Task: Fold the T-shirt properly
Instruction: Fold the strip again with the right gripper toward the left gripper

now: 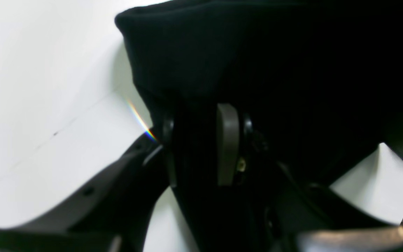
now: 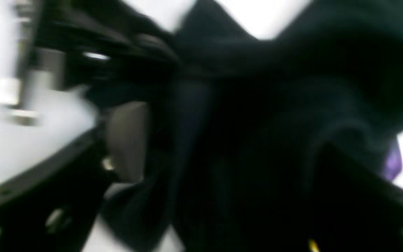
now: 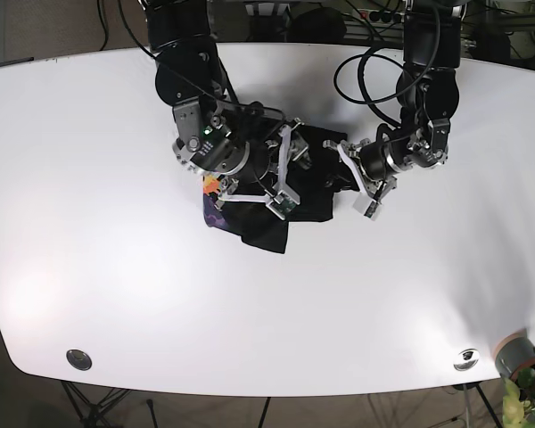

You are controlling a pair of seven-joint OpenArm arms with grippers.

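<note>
writing: none can be read in any view; a small purple patch and a bit of orange print show at the shirt's edge, too blurred to make out
t-shirt (image 3: 290, 192): black, bunched in a heap near the middle of the white table (image 3: 116, 267), between the two arms; one flap hangs down toward the near side; its folds fill most of both wrist views
left gripper (image 1: 201, 143): at the shirt's edge on the base view's right; jaws drawn close together with a fold of black cloth pinched between them; one grey pad (image 1: 227, 143) shows flat against the fabric
right gripper (image 2: 159, 140): over the shirt's other side; the wrist view is badly smeared; a grey pad sits against dark cloth, but whether the jaws are clamped i cannot tell
containers: a grey pot (image 3: 515, 355) at the table's near right corner, green leaves beside it
around: black cables (image 3: 374, 80) loop above the left arm; two round metal fittings (image 3: 78, 359) sit near the table's front edge, well apart from the shirt
</note>
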